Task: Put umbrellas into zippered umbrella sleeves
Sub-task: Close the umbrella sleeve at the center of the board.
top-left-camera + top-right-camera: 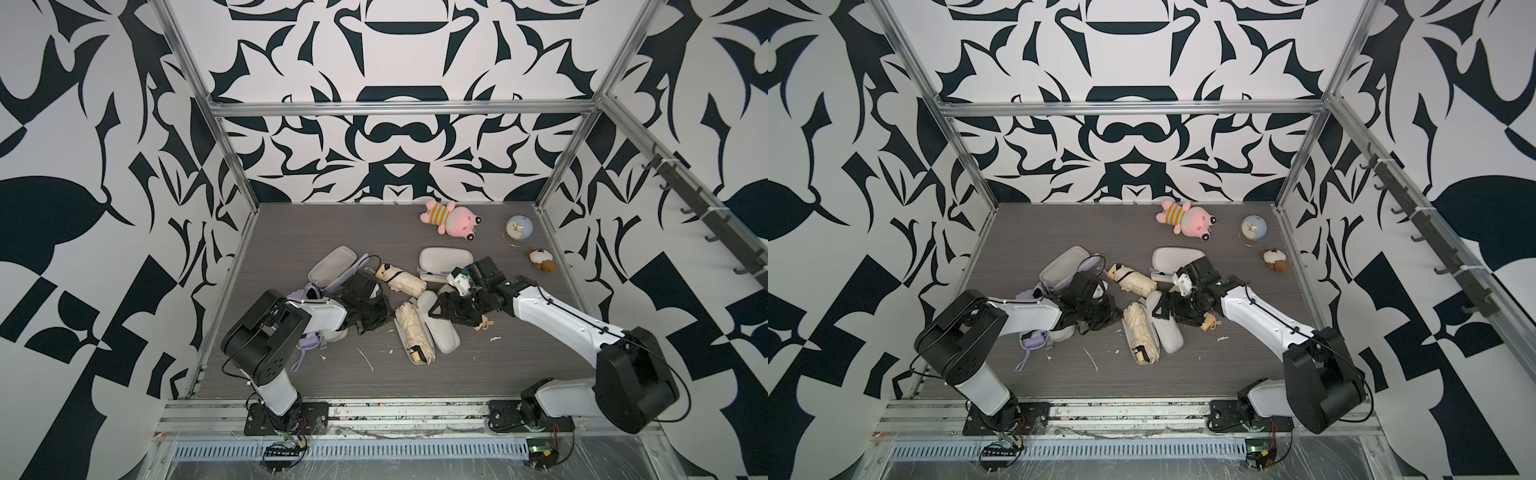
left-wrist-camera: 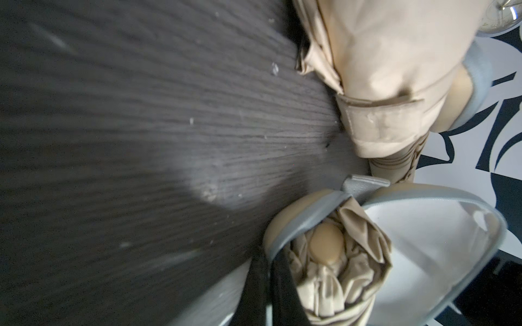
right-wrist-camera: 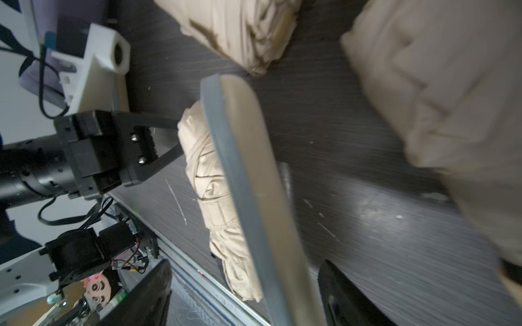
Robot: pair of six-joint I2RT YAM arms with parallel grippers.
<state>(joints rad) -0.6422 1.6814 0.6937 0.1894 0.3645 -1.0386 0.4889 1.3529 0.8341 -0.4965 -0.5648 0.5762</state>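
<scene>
1. No text, label, brand name or number can be read in any view.
2. The small round pale-blue table clock (image 1: 518,228) (image 1: 1253,227) near the far right corner shows a white dial in both top views. Its markings are too small to make out.

White arm shells (image 1: 557,320), black joints (image 1: 631,374), thin black cables (image 3: 41,84).

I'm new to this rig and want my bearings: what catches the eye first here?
The bold black-and-white patterned walls dominate all around. At the middle of the dark grey table, a cream-beige folded umbrella lies in an open light grey clamshell sleeve. A pink plush toy lies near the far wall.
</scene>
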